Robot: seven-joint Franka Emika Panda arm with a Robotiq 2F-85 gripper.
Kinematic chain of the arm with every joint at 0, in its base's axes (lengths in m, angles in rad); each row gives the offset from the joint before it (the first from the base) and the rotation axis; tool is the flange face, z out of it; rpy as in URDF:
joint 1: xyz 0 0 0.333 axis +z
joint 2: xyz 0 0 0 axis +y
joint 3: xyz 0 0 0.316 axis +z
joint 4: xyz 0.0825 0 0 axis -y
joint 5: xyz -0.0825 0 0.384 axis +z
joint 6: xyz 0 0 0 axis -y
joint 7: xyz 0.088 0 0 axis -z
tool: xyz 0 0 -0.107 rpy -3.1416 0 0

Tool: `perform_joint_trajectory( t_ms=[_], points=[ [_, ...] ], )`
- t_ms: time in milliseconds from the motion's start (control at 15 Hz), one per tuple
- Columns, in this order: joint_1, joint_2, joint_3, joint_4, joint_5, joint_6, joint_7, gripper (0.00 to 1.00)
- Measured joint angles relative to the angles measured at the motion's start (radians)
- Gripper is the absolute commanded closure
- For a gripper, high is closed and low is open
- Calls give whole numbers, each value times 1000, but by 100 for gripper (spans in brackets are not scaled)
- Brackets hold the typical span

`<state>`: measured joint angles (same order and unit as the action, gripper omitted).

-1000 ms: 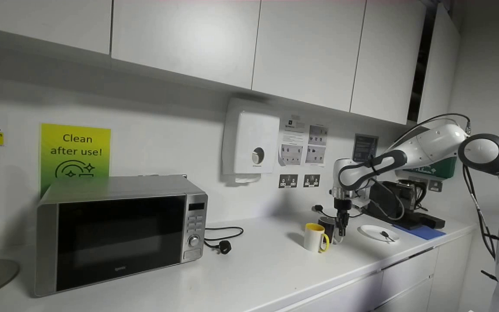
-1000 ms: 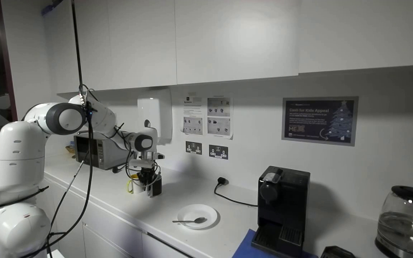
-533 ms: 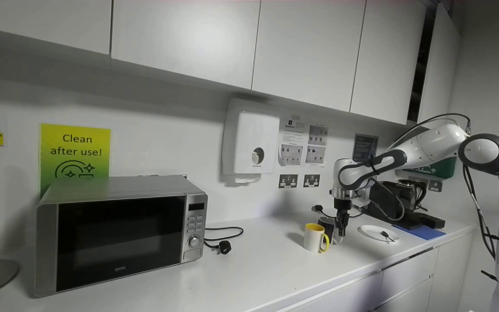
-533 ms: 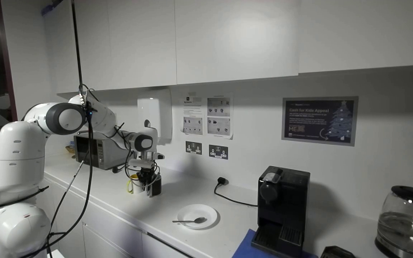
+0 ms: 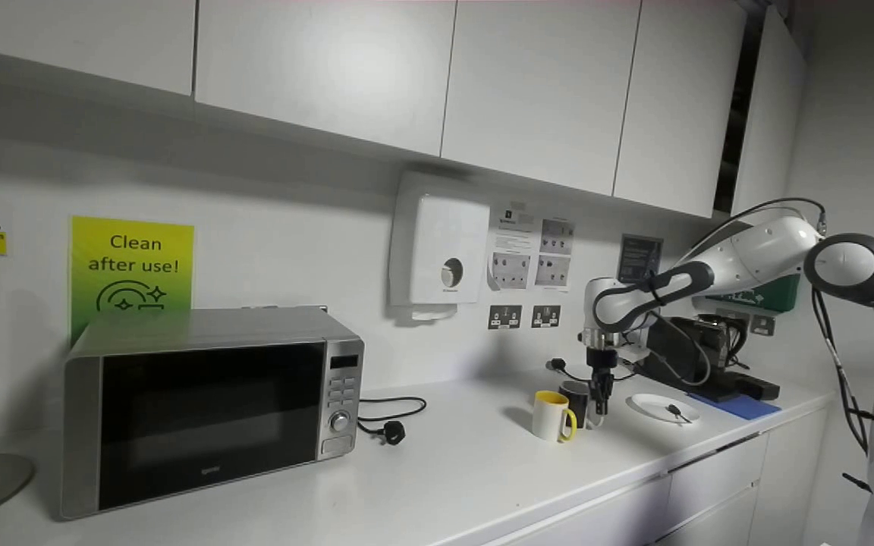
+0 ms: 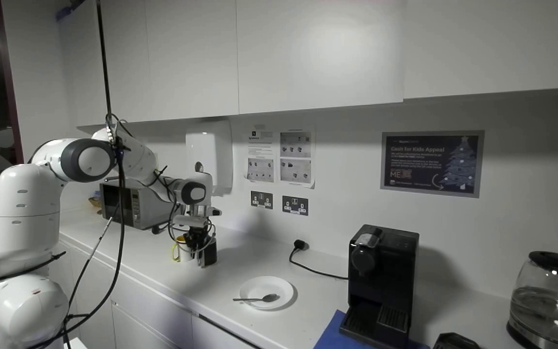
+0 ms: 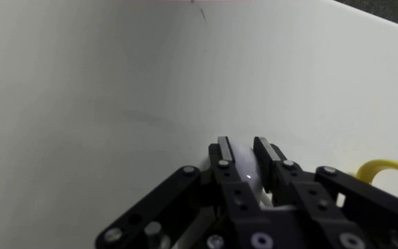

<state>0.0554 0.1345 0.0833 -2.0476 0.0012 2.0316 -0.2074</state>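
In the wrist view my gripper [image 7: 241, 142] straddles the pale handle [image 7: 249, 167] of a dark mug. The handle lies close along the left finger, and a narrow gap shows between it and the right finger [image 7: 266, 155]. The jaws stand slightly apart. Both exterior views show the dark mug [image 5: 576, 403] upright on the counter, partly hidden by the gripper [image 5: 601, 409]. A white mug [image 5: 545, 422] with yellow inside stands close beside it; its yellow handle [image 7: 366, 171] appears at the right of the wrist view.
A white plate [image 6: 286, 291] with a spoon [image 6: 269, 297] lies farther along the counter. Past it are a black coffee machine [image 6: 385, 271] on a blue mat [image 6: 330, 332] and a glass jug [image 6: 540, 305]. A microwave [image 5: 209, 409] stands at the opposite end. The counter's front edge [image 7: 375, 15] is near.
During the last half second the gripper and the dark mug have shifted together very slightly toward the counter's front edge. The white mug and the plate have stayed put.
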Motion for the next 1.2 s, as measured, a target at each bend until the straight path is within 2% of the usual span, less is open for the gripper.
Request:
perform_joint_trajectory(
  t_ms=[200, 400, 800, 1200],
  points=[
    [1, -3, 0, -10, -2, -33, 5, 19],
    [9, -23, 0, -19, -2, -73, 49, 0],
    [34, -143, 9, -44, 0, -185, 150, 0],
    [61, -223, 36, -78, 45, -204, 239, 0]
  ],
)
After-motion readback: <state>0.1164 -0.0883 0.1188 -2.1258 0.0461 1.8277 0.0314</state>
